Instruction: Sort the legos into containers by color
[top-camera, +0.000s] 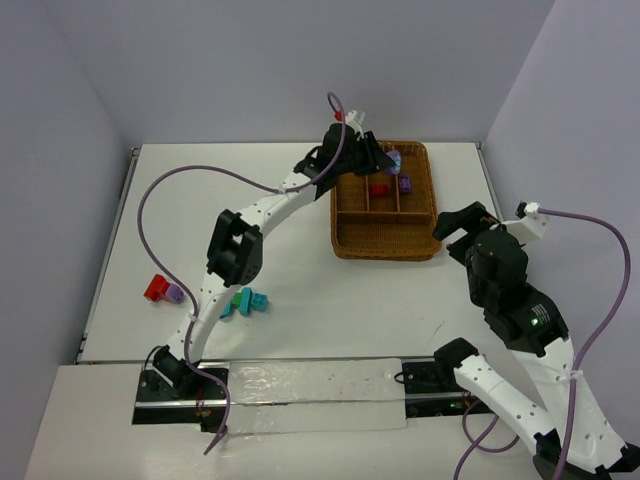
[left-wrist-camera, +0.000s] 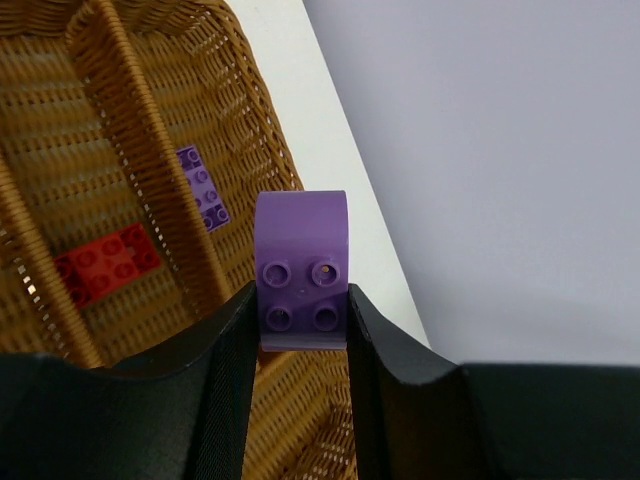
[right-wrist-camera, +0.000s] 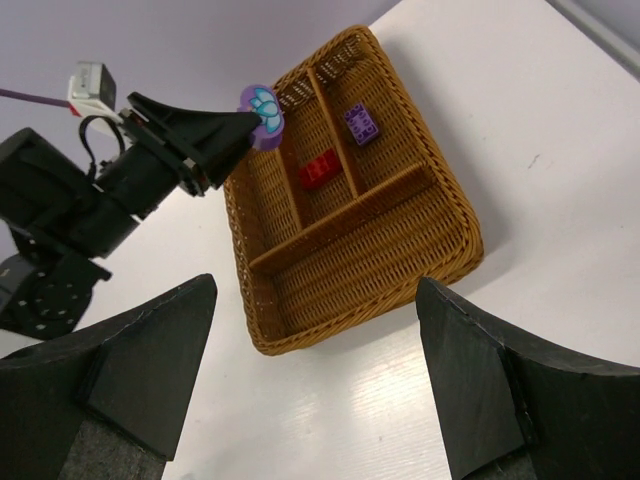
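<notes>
My left gripper is shut on a purple lego with a rounded end and holds it above the far end of the wicker tray. The held lego also shows in the right wrist view. In the tray, a red lego lies in the middle narrow slot and a purple lego in the right narrow slot. The wide near slot holds nothing. On the table at the left lie a red lego, a purple lego and teal legos. My right gripper is open and empty beside the tray's near right corner.
The left arm stretches from its base diagonally across the table to the tray. Purple cables loop over both arms. Walls close in the table at the back and on both sides.
</notes>
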